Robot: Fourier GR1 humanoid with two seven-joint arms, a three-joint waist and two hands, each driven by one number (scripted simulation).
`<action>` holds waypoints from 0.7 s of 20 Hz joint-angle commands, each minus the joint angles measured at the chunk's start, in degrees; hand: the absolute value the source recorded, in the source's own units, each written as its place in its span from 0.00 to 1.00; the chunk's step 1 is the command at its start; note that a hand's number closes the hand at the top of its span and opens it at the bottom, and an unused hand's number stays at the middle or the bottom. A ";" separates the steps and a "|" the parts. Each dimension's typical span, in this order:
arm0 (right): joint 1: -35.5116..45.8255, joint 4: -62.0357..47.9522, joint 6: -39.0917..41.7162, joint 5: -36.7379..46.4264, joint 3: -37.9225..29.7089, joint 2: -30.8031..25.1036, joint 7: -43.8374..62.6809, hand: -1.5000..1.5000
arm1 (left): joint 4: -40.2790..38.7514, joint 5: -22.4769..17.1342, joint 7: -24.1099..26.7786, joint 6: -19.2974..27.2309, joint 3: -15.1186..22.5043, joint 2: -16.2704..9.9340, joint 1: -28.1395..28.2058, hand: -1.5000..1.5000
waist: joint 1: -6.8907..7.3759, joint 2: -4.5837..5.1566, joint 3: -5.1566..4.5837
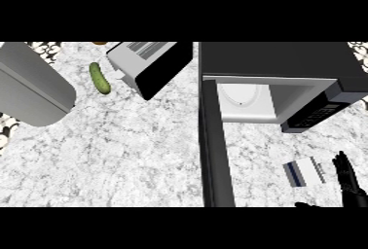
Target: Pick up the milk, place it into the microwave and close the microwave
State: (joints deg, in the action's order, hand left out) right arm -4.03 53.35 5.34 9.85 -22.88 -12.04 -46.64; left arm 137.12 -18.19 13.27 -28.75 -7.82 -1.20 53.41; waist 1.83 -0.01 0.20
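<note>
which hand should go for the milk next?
Right. The right hand is open beside the milk, which lies on the counter before the open microwave. No left hand is in view.

The right hand (348,176) shows at the lower right edge, fingers straight and pointing up the view, holding nothing. Just to its left, apart from the fingers, the milk (304,172) carton lies on its side on the marble counter (129,151), white with a dark blue end turned away from the hand. Above the hand stands the microwave (287,58), its cavity open and bare, the control panel (315,115) facing down toward the hand. The microwave door (215,151) swings out well to the hand's left, reaching the lower edge. Far to the upper left lie a cucumber (100,78), a toaster (147,65) and a grey rounded container (32,85).
</note>
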 commanded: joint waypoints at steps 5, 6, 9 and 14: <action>9.70 -19.89 0.97 0.20 -2.65 -3.96 -10.08 0.00 | 6.49 -7.56 1.89 -2.83 -1.24 0.68 4.04 0.00 | 0.50 0.16 0.11; 10.08 -20.75 -0.29 1.04 -1.61 -1.89 -11.07 0.00 | 5.96 -10.21 1.79 -3.68 -2.33 -0.60 3.88 0.00 | 0.35 0.19 0.08; 11.92 -23.95 1.35 0.19 -1.98 -1.66 -13.21 0.00 | 6.07 -9.05 1.85 -2.97 -1.52 0.70 3.64 0.00 | -0.06 0.16 0.04; 16.22 -30.04 5.42 -0.79 -2.76 -3.41 -14.09 1.00 | 6.17 -11.80 0.99 -4.39 -3.11 -1.50 4.93 0.00 | 0.27 0.32 0.12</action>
State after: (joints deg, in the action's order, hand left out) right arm 9.11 27.84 7.12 9.45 -25.34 -14.38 -57.75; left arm 136.29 -20.56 15.73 -32.18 -9.95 -1.78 56.16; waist 1.93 0.26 0.30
